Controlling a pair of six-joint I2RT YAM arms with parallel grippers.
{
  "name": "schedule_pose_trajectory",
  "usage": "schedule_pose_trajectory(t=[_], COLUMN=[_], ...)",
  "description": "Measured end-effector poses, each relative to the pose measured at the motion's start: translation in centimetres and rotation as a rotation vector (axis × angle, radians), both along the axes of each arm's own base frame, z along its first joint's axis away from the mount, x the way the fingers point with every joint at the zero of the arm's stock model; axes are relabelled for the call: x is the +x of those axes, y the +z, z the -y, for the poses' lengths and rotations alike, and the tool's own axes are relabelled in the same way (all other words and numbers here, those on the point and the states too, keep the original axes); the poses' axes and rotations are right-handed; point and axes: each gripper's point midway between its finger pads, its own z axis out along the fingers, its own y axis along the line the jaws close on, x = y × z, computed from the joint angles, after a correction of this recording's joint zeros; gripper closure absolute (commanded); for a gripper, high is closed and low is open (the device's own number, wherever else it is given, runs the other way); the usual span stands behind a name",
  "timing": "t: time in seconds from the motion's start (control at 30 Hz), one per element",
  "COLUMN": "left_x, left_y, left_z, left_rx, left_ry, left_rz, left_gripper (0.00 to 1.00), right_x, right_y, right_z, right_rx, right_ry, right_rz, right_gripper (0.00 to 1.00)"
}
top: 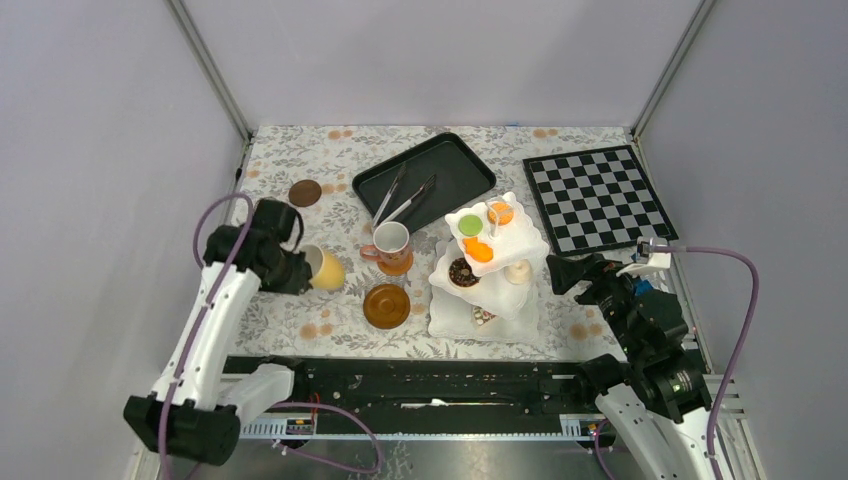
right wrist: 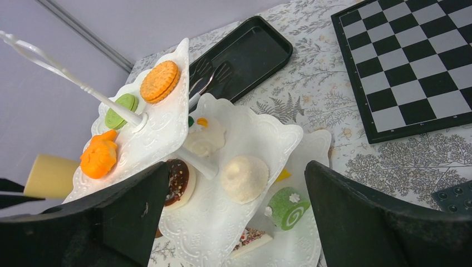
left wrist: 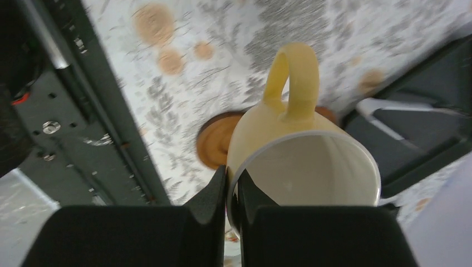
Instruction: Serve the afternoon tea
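Yellow cup point(left wrist: 261, 128), rim pinched by left fingers point(left wrist: 209, 206) — tilted

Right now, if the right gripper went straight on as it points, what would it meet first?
Probably the white three-tier stand, at its middle tier; the open right gripper faces it, though depth is unclear.

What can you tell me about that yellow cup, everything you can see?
The yellow cup is pale yellow outside, white inside, glossy, with a loop handle, and looks empty. It is tipped on its side, mouth toward the left gripper, whose fingers pinch its rim, one inside, one outside. It is left of a bare brown saucer; whether it touches the table is unclear.
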Motion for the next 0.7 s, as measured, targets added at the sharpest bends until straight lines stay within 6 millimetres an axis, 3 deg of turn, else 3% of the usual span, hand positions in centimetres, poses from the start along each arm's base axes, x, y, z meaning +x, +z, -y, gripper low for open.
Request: schedule_pose_trajectory(t=[0.13,0.27,0.5,0.7], left_x=[-3.7,-5.5,-4.4,-4.0], left_y=[-2.5,-4.7,-6.2,-6.4], left_z=[2.3,4.8,10.6,11.9], left_rx=[-0.021,0.019,0.073,0.074], left_ry=[-0.022,-0.083,-0.199,-0.204], left_rz=[-0.087,-0.205,-0.259,-0.258], left_gripper=[1.0,1.0,1.0,1.0], right_x=[-0.1,-0.4,-0.8,-1.1], right_y=[0.0,0.2,0.4,-0.1], right_z=[-0.2,-0.4,-0.4,-0.3], right_rx=[0.005,0.017,0.032,0.028], right_ry=[0.011,0.026,0.03,0.029], right_rz=[-0.002,0.005,0.016,0.0], right_gripper=[0.02,0.02,0.02,0.02])
